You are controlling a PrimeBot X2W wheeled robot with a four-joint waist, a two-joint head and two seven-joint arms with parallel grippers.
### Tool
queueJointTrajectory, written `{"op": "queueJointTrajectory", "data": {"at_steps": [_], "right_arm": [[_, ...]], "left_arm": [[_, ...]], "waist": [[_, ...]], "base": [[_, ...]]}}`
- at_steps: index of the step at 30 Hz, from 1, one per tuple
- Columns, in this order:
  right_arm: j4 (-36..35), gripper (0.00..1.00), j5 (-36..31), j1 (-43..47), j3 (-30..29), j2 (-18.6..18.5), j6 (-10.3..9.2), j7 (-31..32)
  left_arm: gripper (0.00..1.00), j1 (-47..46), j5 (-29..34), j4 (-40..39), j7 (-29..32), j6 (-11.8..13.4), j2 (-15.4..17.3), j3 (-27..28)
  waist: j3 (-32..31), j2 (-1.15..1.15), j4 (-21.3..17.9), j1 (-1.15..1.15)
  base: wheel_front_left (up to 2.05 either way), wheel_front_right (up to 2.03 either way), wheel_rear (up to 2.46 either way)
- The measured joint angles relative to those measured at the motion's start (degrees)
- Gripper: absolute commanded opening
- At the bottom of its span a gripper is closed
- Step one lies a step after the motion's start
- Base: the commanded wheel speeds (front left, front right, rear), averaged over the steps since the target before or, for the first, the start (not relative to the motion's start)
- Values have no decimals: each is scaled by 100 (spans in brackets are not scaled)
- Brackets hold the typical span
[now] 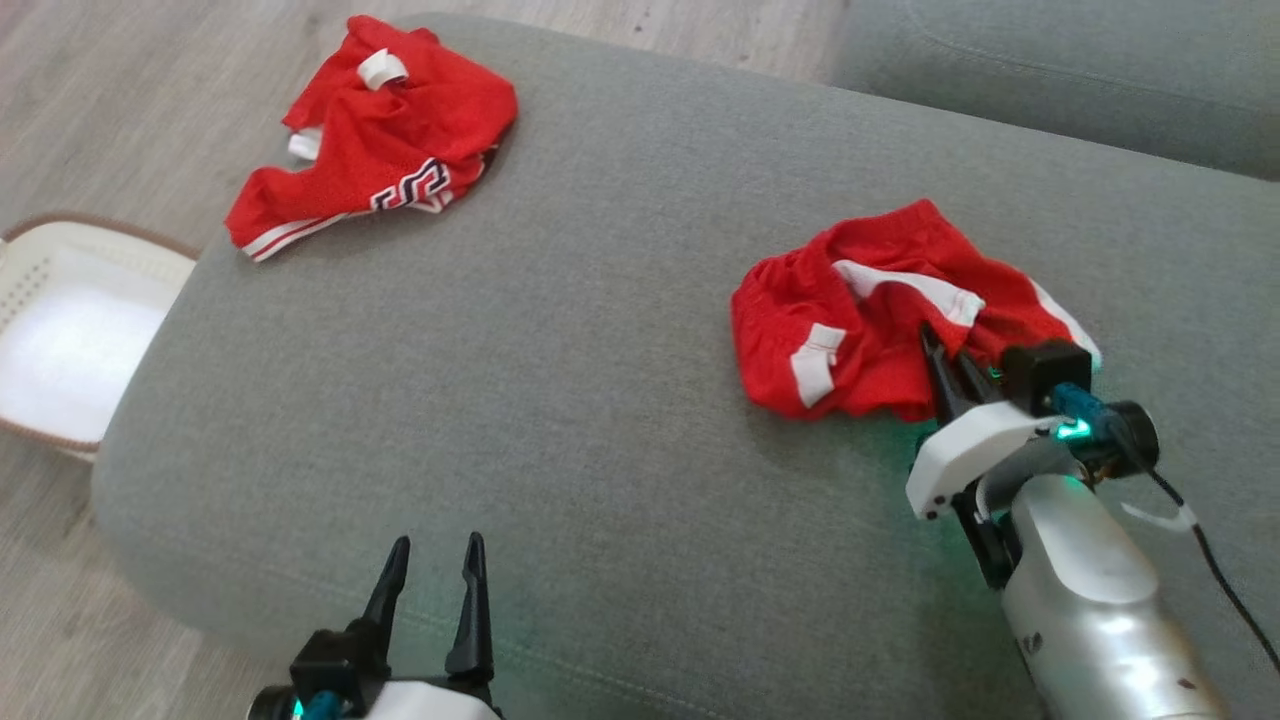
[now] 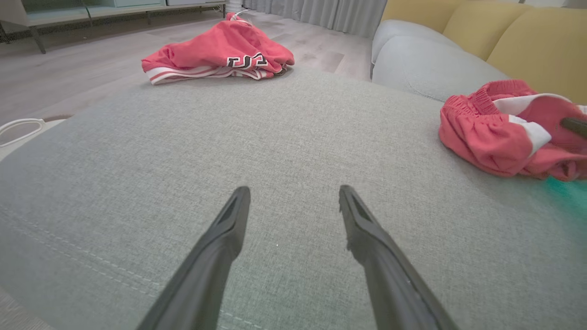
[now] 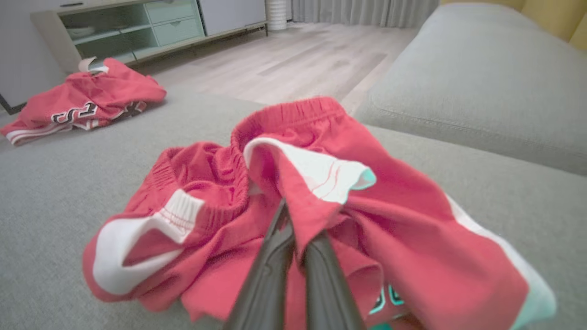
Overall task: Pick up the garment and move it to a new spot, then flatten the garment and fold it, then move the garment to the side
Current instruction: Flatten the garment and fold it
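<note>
The far red jersey (image 1: pixel 400 120) bears black-and-white lettering (too crumpled to read).

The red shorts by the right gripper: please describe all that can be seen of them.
The red shorts look like thin sports fabric, with a gathered elastic waistband and white side panels. They lie crumpled on the grey cushion. The fingers of the right gripper are shut on a fold of them.

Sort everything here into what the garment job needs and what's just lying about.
Job: red shorts, pinched by the shut right gripper; open left gripper; grey sofa cushion beneath.
Lying about: lettered red garment, far corner; white basket.
</note>
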Motion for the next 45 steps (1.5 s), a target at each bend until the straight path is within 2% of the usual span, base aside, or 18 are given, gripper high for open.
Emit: {"op": "queueJointTrajectory", "data": {"at_steps": [5,12,17,22,27,33,34,35,36,37,45], "right_arm": [[-296,0,147,-66,169,-10,0,-87],[-1561,0,227,305,327,-10,0,-101],[-2116,0,85,1100,63,-21,0,-104],[-2785,0,-85,2013,-547,-113,0,107],[-2707,0,-252,2410,-1068,-144,0,183],[-2017,0,-557,2232,-1457,-244,0,155],[-1880,4,-594,2153,-1493,-274,0,133],[-1775,33,-615,2072,-1522,-298,0,111],[-1678,85,-648,1985,-1544,-315,0,67],[-1595,100,-682,1908,-1564,-322,0,44],[-1355,100,-884,1820,-1737,-290,0,-48]], "left_arm": [[100,1,0,24,-43,1,8,18],[100,18,-1,20,-43,33,45,26],[100,74,-3,-19,-37,85,121,35],[100,215,-8,-174,18,142,175,49],[100,217,-8,-259,69,174,202,44],[100,195,-8,-288,111,176,230,29],[100,180,-8,-287,111,176,230,29],[100,163,-8,-287,110,176,233,30],[100,148,-8,-287,110,177,235,30],[100,144,-8,-285,110,179,235,30],[100,154,-65,-244,101,225,236,49]], "waist": [[-99,0,-230,-1],[-363,0,-710,-1],[-544,0,-1018,-2],[-689,0,-1449,-2],[-589,0,-1598,-2],[-387,0,-1581,-1],[-375,0,-1568,-1],[-368,0,-1556,-1],[-370,0,-1547,-1],[-379,0,-1542,-1],[-580,0,-1589,-1]], "base": [[0,0,0],[0,0,0],[0,0,0],[0,0,0],[0,0,0],[0,0,0],[0,0,0],[0,0,0],[0,0,0],[0,0,0],[0,0,0]]}}
